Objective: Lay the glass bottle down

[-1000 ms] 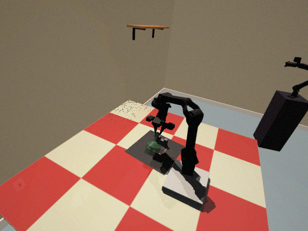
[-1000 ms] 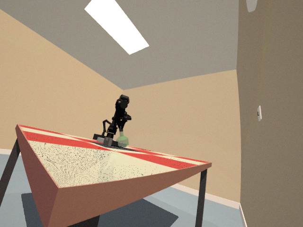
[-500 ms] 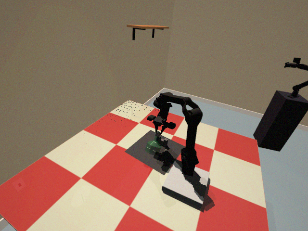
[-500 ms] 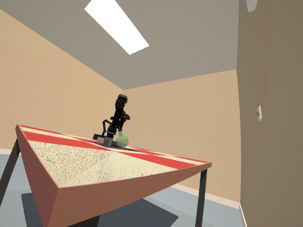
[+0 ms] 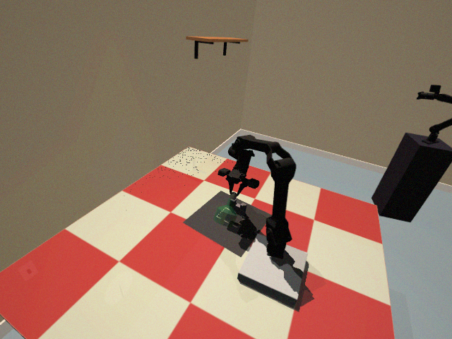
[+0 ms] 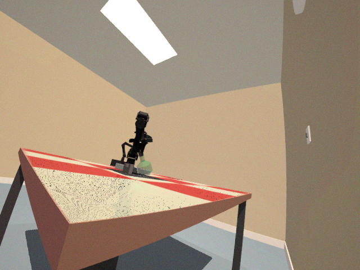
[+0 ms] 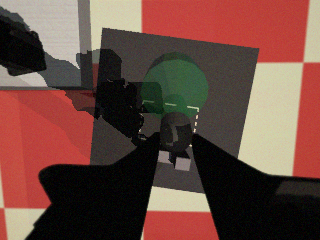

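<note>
With its rounded green body translucent and its darker neck tilted up, the glass bottle (image 5: 223, 214) (image 6: 144, 167) (image 7: 175, 85) leans over the dark mat (image 5: 204, 219) (image 7: 225, 90). The gripper (image 5: 233, 192) (image 6: 141, 154) (image 7: 175, 137) is partly open, its two fingers grasping the bottle by the neck. From there the body slants down below the fingertips, overlapping one end of the dashed outline (image 5: 219, 216) (image 7: 197, 120) in the wrist view. Near the neck, the grey U-shaped rest (image 5: 240, 206) (image 6: 127, 169) (image 7: 182, 163) stands on the mat; whether the body touches the mat, I cannot tell.

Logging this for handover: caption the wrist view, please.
Gripper grips the green glass bottle by its neck above the dark mat.
</note>
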Robot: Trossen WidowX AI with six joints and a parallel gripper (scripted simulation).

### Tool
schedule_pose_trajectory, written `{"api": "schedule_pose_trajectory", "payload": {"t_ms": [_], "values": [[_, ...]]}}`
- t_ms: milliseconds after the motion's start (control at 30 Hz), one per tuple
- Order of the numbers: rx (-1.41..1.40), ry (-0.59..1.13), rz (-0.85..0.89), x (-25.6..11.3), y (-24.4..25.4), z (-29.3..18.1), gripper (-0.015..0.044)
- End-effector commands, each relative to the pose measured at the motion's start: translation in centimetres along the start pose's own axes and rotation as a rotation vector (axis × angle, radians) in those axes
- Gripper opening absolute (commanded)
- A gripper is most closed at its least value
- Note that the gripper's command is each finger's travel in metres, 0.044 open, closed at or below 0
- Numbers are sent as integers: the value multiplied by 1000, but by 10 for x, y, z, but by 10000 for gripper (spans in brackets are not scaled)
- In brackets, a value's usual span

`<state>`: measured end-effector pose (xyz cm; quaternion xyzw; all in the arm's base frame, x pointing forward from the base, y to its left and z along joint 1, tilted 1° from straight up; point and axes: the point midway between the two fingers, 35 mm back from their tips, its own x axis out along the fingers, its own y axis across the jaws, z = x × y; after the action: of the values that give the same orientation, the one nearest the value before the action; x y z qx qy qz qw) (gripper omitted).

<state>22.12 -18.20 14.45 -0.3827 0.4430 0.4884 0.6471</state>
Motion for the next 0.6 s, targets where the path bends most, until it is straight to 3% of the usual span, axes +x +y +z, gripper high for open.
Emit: {"api": "schedule_pose_trajectory", "payload": {"t_ms": [0, 567], "values": [[2, 10, 2, 0, 1, -10, 121], [-5, -22, -8, 1, 3, -28, 121]]}}
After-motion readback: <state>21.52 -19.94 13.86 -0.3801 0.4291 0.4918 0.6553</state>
